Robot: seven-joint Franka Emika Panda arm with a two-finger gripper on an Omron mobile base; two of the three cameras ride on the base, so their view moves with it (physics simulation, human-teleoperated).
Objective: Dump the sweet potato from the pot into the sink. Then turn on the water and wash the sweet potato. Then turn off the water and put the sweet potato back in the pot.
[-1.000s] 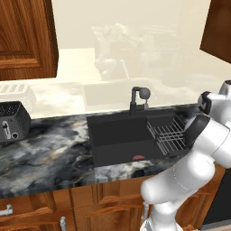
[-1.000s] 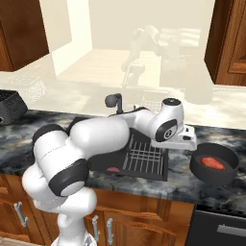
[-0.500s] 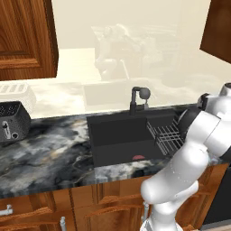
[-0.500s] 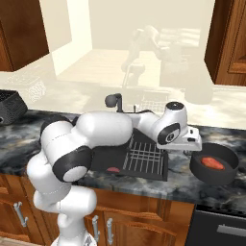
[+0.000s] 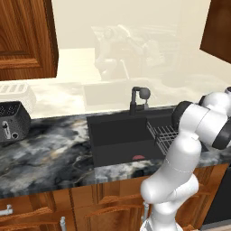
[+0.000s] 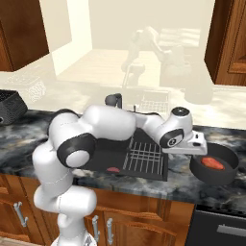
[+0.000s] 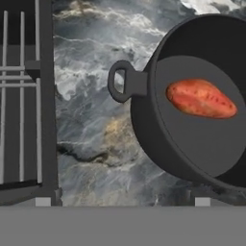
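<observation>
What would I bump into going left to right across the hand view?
Wire rack → bare counter → pot handle → sweet potato, lying inside the pot.

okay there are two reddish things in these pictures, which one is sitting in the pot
The sweet potato, the plump orange-red lump lying inside the pot on the counter. The other, a flat dark red sliver, lies on the sink floor.
</observation>
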